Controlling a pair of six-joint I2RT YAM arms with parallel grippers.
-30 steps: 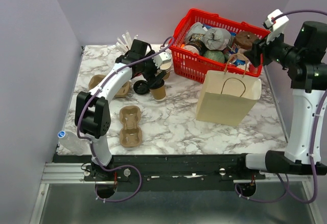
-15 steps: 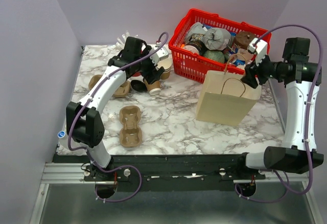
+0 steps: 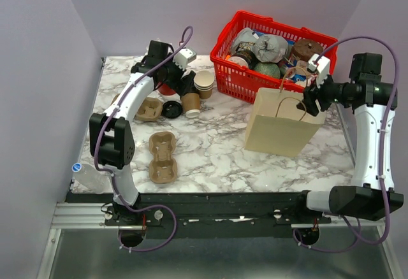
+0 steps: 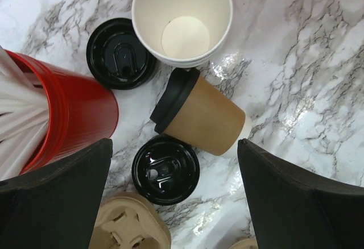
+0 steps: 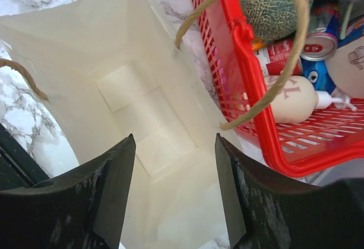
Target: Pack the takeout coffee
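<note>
The lidded takeout coffee (image 4: pixel 207 118), lying on its side on the surface (image 4: pixel 318 61) by the cream cups (image 4: pixel 182 33), is best straddled mid-body by the wide-open left gripper (image 4: pixel 175 146), with the part-open right gripper (image 5: pixel 174 141) poised over the paper bag (image 5: pixel 136 95)

- The left gripper (image 4: pixel 173 142) is being shown only as two dark fingers (image 4: pixel 51 203), both being cut off by the bottom edge.
- The red cup of straws (image 4: pixel 62 112) is being cropped by the left edge.
- The pulp cup carrier (image 4: pixel 128 229) is being cropped by the bottom edge.
- The paper bag (image 5: pixel 142 90) is being cropped at the top and bottom in the right wrist view.
- The plastic bottle (image 3: pixel 84 176) is being partly covered by the left arm (image 3: pixel 131 97).
- The labels inside the red basket (image 5: pixel 256 118) are being rendered too small to read.
</note>
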